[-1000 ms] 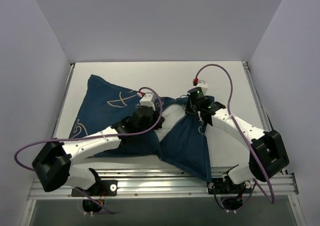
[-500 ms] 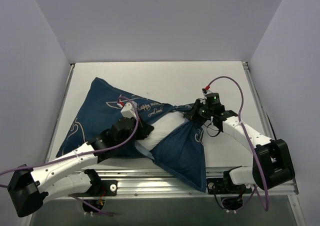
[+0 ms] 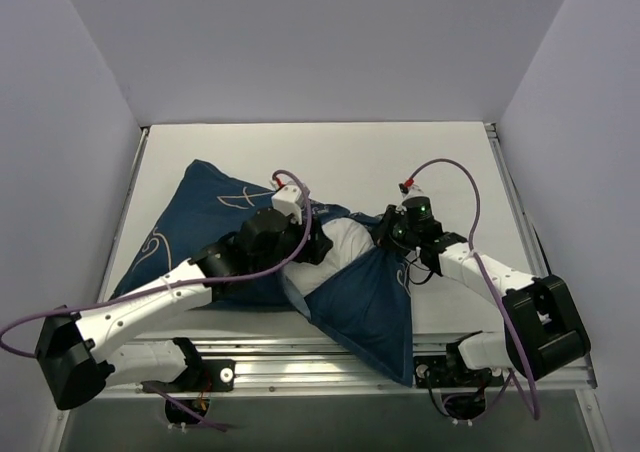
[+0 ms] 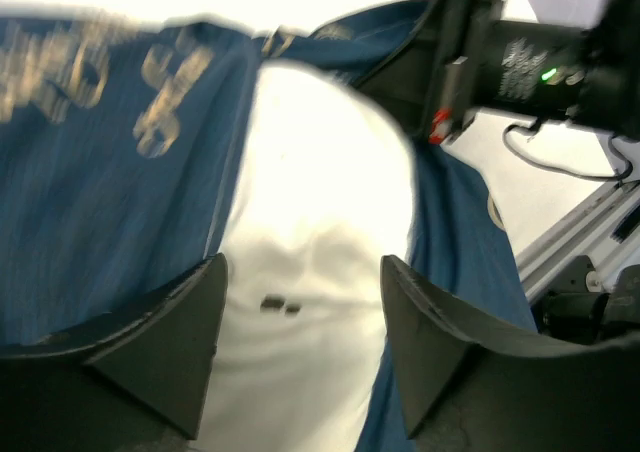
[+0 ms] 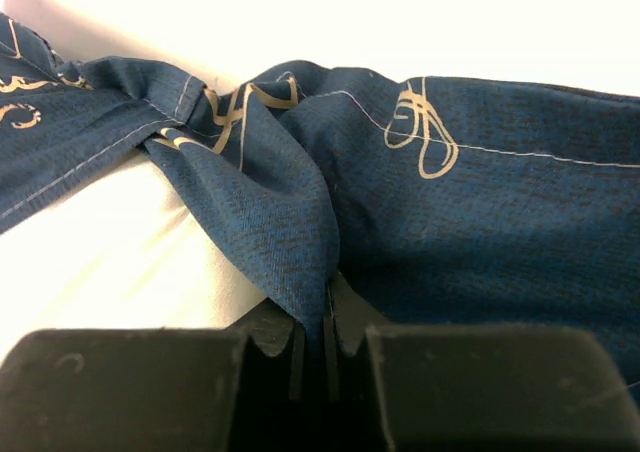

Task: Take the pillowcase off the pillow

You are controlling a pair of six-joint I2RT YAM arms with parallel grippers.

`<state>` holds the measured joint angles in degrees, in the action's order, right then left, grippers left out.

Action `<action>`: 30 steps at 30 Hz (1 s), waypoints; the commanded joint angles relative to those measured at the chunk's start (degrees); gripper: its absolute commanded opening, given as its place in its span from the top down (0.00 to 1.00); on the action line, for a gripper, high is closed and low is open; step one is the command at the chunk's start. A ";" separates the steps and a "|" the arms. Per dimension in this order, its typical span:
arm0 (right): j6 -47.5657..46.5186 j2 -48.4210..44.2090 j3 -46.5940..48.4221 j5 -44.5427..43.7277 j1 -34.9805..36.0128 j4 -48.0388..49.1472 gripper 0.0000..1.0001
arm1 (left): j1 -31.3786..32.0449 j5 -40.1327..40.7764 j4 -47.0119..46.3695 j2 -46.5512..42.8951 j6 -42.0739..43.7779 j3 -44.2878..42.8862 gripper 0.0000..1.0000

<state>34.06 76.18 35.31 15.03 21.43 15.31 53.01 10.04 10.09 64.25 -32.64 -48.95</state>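
Observation:
The navy pillowcase (image 3: 190, 227) lies across the table, its open end bunched in the middle and a flap (image 3: 372, 312) hanging toward the near edge. The white pillow (image 3: 338, 244) bulges out of that opening. My left gripper (image 3: 318, 244) is open over the bare pillow (image 4: 320, 172), one finger (image 4: 170, 347) on each side of the white cushion and blue pillowcase (image 4: 90, 202) to the left. My right gripper (image 3: 386, 234) is shut on a fold of pillowcase (image 5: 480, 202) at the opening's rim, gripper (image 5: 315, 332) pinching the cloth, pillow (image 5: 80, 272) beside it.
White table (image 3: 330, 152) is enclosed by grey walls on three sides. A metal rail (image 3: 300, 360) runs along the near edge under the hanging flap. Purple cables (image 3: 455, 172) loop above both wrists. The right arm's wrist (image 4: 520, 62) sits close ahead of my left gripper.
My left gripper has gone from shut to open and moved right onto the exposed pillow. The right gripper stays shut on the cloth and has shifted slightly toward the near edge.

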 commanded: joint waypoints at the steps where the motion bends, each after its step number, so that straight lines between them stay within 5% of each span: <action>1: -1.72 -0.24 -1.39 -7.73 0.98 -0.37 1.00 | 0.60 -2.13 1.42 5.08 11.18 -11.65 0.24; 5: -2.86 -2.17 -0.86 -9.75 1.59 -1.77 1.00 | 1.13 -2.83 3.27 11.41 17.68 -21.96 0.11; 15: -3.74 -6.92 1.07 -10.72 1.95 -3.97 1.00 | 0.51 -9.42 10.91 34.51 26.58 -40.86 0.07; 30: -5.06 -7.45 3.71 -12.04 2.12 -5.11 1.00 | 0.25 -27.70 14.87 44.03 31.24 -42.02 0.16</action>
<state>29.87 69.80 36.27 6.26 23.53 10.59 52.99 -10.31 23.62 107.18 -3.40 -89.12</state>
